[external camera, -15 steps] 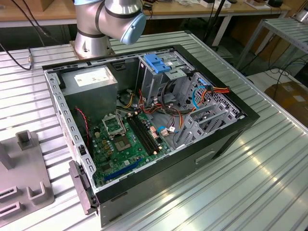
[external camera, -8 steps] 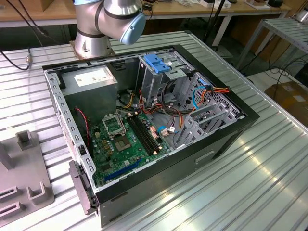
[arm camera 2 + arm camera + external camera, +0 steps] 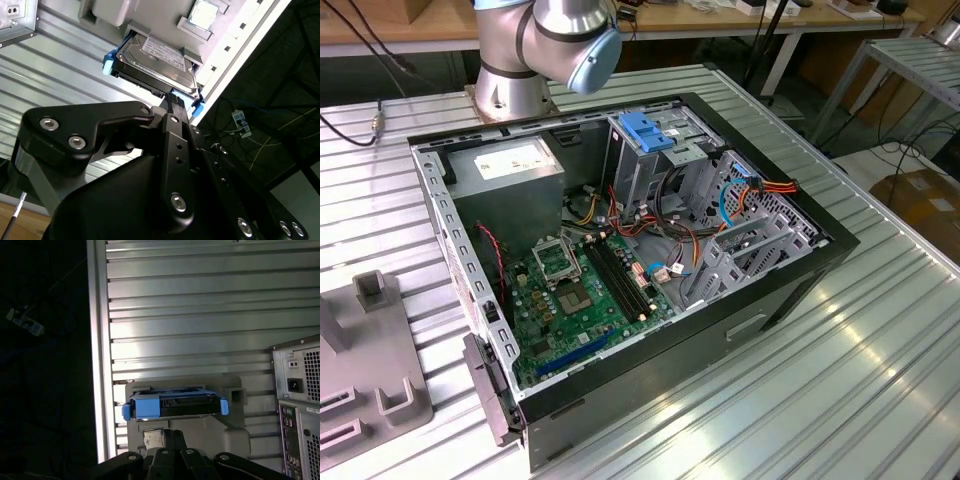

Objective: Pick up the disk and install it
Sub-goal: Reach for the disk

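Observation:
The disk [image 3: 155, 62] is a dark-grey drive with a white label and blue side rails. It lies in a light-grey holder [image 3: 107, 10] on the ribbed metal table, close to the table's edge. In the first wrist view the disk [image 3: 175, 406] shows its blue end, seated in the holder [image 3: 230, 432]. My black gripper [image 3: 172, 100] is just short of the disk's near edge; whether it touches is unclear. The gripper [image 3: 172, 436] also rises from below the disk in the first wrist view. The arm [image 3: 555, 40] stands behind the open computer case [image 3: 620, 250].
Inside the case are a metal drive cage with a blue latch [image 3: 645, 130], a grey power supply [image 3: 510, 165], a green motherboard [image 3: 580, 290] and loose cables. The case's rear panel [image 3: 300, 405] stands beside the holder. A small chip [image 3: 205, 15] sits in the holder. The table edge [image 3: 97, 365] drops off nearby.

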Motion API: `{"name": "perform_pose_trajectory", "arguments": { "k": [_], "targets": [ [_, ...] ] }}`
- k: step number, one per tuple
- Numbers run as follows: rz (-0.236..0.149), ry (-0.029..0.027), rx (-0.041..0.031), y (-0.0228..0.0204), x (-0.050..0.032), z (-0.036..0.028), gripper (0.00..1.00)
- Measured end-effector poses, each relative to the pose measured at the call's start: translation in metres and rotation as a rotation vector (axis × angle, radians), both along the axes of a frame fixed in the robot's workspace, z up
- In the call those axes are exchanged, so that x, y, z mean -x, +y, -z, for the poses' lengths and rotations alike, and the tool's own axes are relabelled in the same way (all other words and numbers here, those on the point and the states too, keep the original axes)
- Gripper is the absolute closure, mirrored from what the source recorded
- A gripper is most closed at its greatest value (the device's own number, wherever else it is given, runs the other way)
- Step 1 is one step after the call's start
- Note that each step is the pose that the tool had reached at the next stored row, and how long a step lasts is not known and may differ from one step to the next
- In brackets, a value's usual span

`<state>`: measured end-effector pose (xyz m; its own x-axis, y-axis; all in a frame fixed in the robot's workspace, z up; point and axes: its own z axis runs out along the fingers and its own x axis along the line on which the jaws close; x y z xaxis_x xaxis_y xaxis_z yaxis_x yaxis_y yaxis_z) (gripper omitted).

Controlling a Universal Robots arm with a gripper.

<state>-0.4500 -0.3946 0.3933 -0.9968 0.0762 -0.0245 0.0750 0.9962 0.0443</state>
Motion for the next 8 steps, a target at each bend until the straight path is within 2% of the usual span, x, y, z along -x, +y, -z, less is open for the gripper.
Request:
{"name": "perform_pose_trajectory", "arguments": {
  "k": [4,8],
  "targets": [
    [0.0,-0.0001,0.0,0.0041,0.0091,0.0,0.9],
    [0.0,0.0,0.0,0.0049,0.0104,0.0,0.9]
  ]
}}
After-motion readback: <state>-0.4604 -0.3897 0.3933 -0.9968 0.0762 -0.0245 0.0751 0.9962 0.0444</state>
